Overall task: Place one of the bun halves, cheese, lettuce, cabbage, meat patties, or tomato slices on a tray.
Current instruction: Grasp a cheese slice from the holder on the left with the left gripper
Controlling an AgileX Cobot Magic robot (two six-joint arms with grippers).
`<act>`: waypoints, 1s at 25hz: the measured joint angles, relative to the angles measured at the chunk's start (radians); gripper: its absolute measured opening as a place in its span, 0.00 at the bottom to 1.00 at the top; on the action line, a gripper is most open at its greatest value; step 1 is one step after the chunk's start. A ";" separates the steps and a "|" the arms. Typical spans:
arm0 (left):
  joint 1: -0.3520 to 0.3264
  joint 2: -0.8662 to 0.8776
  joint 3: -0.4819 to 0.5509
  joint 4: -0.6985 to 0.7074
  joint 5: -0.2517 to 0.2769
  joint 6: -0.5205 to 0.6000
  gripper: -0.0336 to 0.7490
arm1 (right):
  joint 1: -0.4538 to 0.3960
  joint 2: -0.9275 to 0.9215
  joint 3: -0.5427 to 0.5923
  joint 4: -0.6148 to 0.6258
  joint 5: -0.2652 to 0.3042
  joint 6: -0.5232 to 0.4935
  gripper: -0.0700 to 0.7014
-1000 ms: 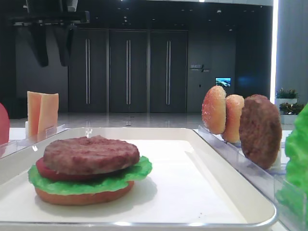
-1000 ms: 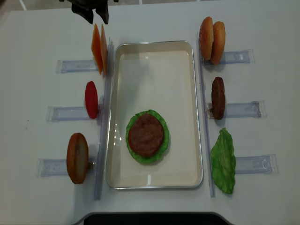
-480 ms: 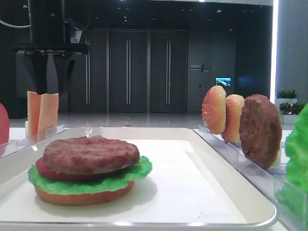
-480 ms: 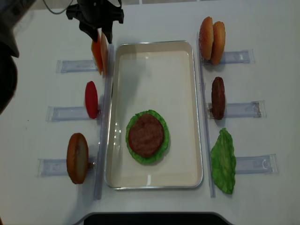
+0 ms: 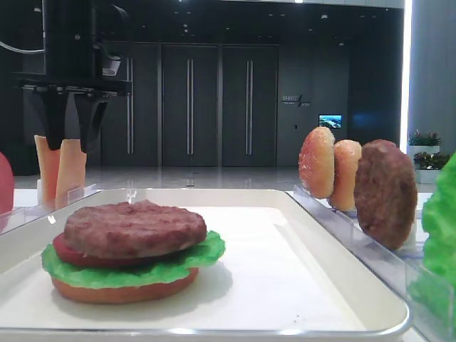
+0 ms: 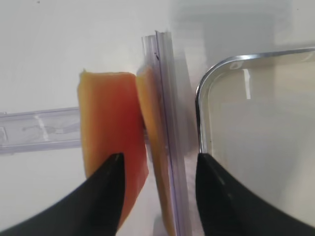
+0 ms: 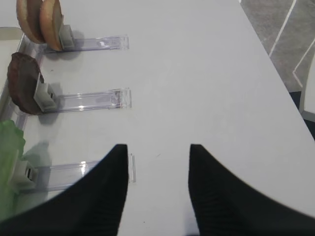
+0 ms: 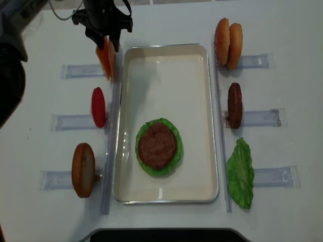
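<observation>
Two cheese slices (image 8: 104, 61) stand on edge in a clear rack just left of the white tray (image 8: 166, 46). My left gripper (image 8: 107, 44) hangs open right over them. In the left wrist view the left gripper (image 6: 158, 157) has the slice nearer the tray (image 6: 152, 128) between its fingers, while the left finger (image 6: 110, 196) overlaps the other slice (image 6: 110, 118). Nothing is gripped. From the low exterior view the fingertips (image 5: 53, 142) reach down to the cheese (image 5: 63, 171) tops. My right gripper (image 7: 158, 147) is open over bare table.
On the tray sits a stack of bun half, lettuce, tomato and patty (image 8: 157, 146). Left racks hold a tomato slice (image 8: 98, 107) and a bun half (image 8: 83, 169). Right racks hold two bun halves (image 8: 228, 36), a patty (image 8: 234, 105) and lettuce (image 8: 240, 171).
The left gripper has come down from well above the cheese until its open fingers reach the slices' tops. Nothing else has moved.
</observation>
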 joint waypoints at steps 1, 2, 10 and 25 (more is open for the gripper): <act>0.000 0.000 0.000 0.002 -0.002 0.000 0.51 | 0.000 0.000 0.000 0.000 0.000 0.000 0.46; 0.000 0.000 0.000 0.003 -0.002 0.000 0.51 | 0.000 0.000 0.000 0.000 0.000 0.000 0.46; 0.000 0.000 0.000 0.014 -0.033 0.000 0.51 | 0.000 0.000 0.000 0.000 0.000 0.000 0.46; 0.000 0.010 0.000 0.001 -0.059 0.000 0.51 | 0.000 0.000 0.000 0.000 0.000 0.000 0.46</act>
